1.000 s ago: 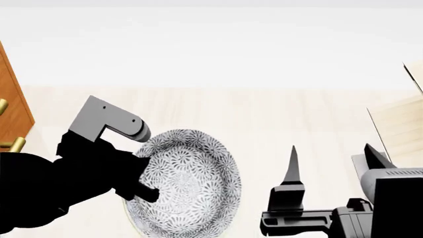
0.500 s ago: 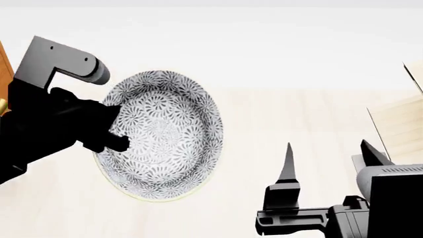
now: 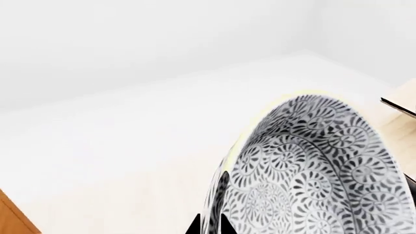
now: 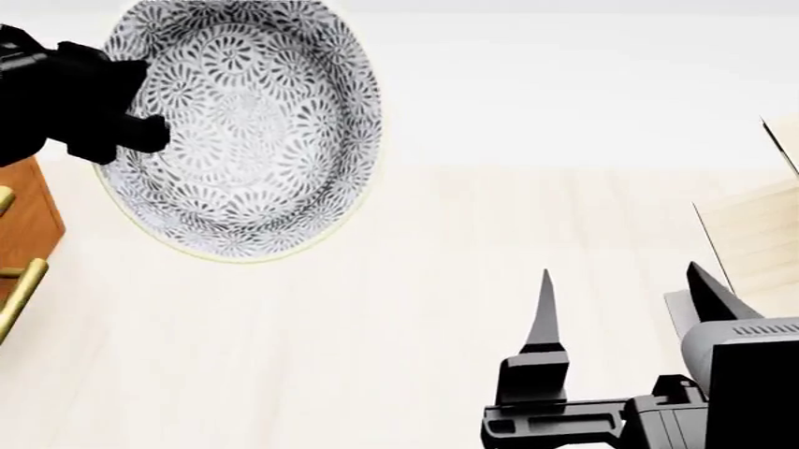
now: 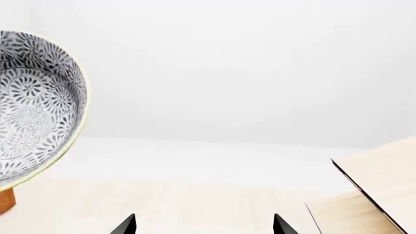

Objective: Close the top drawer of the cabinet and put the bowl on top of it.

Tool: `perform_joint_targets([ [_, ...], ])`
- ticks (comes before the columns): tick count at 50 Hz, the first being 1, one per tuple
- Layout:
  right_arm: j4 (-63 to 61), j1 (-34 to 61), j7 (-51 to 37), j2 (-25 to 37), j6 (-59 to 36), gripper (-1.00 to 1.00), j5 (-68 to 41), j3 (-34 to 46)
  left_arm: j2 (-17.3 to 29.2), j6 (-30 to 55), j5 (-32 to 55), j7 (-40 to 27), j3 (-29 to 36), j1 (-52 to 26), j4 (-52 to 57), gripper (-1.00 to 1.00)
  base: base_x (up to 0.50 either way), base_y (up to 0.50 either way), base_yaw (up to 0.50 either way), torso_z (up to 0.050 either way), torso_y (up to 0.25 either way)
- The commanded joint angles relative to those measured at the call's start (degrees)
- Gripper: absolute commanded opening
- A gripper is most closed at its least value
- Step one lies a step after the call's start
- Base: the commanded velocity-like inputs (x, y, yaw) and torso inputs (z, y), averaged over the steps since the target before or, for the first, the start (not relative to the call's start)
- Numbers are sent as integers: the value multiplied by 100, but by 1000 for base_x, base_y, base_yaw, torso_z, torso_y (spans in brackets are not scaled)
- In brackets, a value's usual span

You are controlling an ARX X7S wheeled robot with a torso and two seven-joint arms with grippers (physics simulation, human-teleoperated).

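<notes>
The bowl [image 4: 243, 122], white with a grey floral pattern, hangs tilted in the air at the upper left, its inside facing me. My left gripper [image 4: 135, 134] is shut on its left rim; in the left wrist view the rim of the bowl [image 3: 312, 170] passes between the tips of the left gripper [image 3: 209, 227]. The cabinet [image 4: 28, 217] shows only as an orange-brown sliver at the left edge, just below and left of the bowl, with a brass handle [image 4: 21, 292]. I cannot tell how the top drawer stands. My right gripper [image 4: 624, 301] is open and empty at the lower right.
A pale light-wood structure [image 4: 764, 224] stands at the right edge, close to my right arm. Pale wooden floor [image 4: 374, 309] lies between the cabinet and that structure. The right wrist view shows the bowl [image 5: 32, 107] far to one side.
My left arm has lifted the bowl up and to the left, from low over the floor to above the cabinet's edge. The right gripper has barely moved.
</notes>
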State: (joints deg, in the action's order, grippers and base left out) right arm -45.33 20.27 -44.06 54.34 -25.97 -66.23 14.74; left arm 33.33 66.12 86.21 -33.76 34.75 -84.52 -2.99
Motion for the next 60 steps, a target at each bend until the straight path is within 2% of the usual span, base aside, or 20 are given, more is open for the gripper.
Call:
perform_joint_targets([
  [1, -148, 77, -112, 57, -67, 100, -111, -15, 141, 168, 384, -715, -404, -694, -232, -100, 0, 0, 0, 0, 8],
  [6, -174, 23, -84, 46, -25, 100, -71, -15, 260, 229, 781, -1115, -619, -887, -319, -100, 0, 0, 0, 0, 0],
  [19, -144, -96, -19, 79, 64, 100, -32, -61, 417, 49, 780, -1544, -808, -1160, -502, -100, 0, 0, 0, 0, 0],
  [27, -185, -146, -40, 99, 82, 100, -14, -71, 608, -33, 758, -1575, -922, -1212, -598, -100, 0, 0, 0, 0, 1],
  [49, -109, -343, 97, 106, 223, 100, 108, -101, 863, -122, 689, -1715, -1168, -2085, -1350, -100, 0, 0, 0, 0, 0],
  [60, -85, -364, 117, 87, 231, 100, 142, -81, 1054, -284, 709, -1749, -1339, -2105, -1615, -100, 0, 0, 0, 0, 0],
])
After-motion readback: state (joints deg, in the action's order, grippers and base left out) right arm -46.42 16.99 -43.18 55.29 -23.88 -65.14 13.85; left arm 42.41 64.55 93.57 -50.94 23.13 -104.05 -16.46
